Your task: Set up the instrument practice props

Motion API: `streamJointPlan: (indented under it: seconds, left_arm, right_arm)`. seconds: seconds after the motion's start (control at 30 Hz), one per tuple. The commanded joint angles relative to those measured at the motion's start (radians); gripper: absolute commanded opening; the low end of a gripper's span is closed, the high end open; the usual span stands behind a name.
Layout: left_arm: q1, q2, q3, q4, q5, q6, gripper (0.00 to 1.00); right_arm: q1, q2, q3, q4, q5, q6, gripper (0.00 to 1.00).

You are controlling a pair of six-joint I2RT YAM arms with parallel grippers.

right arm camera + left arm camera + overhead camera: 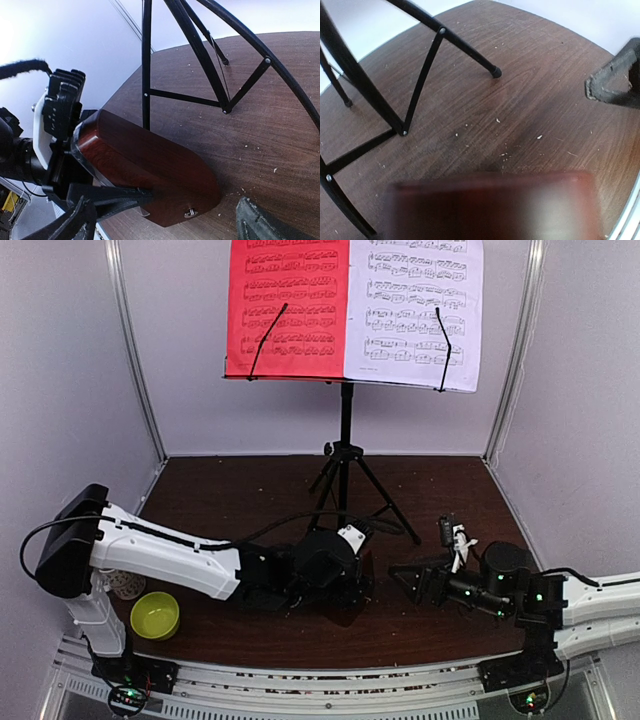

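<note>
While the right tool (412,582) hangs apart and empty before the right leg of the music stand (345,455), the left tool (82,150) brackets the metronome (150,170) on the bench (230,500) just before the stand's feet; whether it clamps I cannot tell. Farther back, red sheet (285,305) and white sheet (415,305) sit side by side on the stand. Placing the metronome seems the step in hand; next, withdraw without knocking it.
</note>
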Motion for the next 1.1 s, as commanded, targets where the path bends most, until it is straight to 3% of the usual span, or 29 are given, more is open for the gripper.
streamJointPlan:
  seconds: [0.0, 0.07, 0.4, 0.77, 1.07]
  left_arm:
    - [0.006, -0.065, -0.046, 0.138, 0.027, -0.010, 0.92]
    - [0.006, -0.095, -0.077, 0.160, 0.027, -0.011, 0.98]
    - [0.006, -0.280, -0.280, 0.298, 0.005, -0.040, 0.98]
    - [0.006, -0.302, -0.335, 0.431, 0.031, 0.026, 0.78]
    - [0.007, -0.263, -0.287, 0.422, 0.013, 0.047, 0.71]
  right_arm:
    - [-0.006, 0.029, 0.075, 0.019, -0.004, -0.006, 0.97]
    - [-0.006, 0.048, 0.097, 0.011, 0.000, -0.006, 0.97]
    - [-0.020, 0.164, 0.210, 0.028, -0.031, 0.012, 0.97]
    - [-0.061, 0.322, 0.255, 0.200, -0.170, 0.138, 0.94]
    - [-0.075, 0.398, 0.276, 0.225, -0.153, 0.181, 0.73]
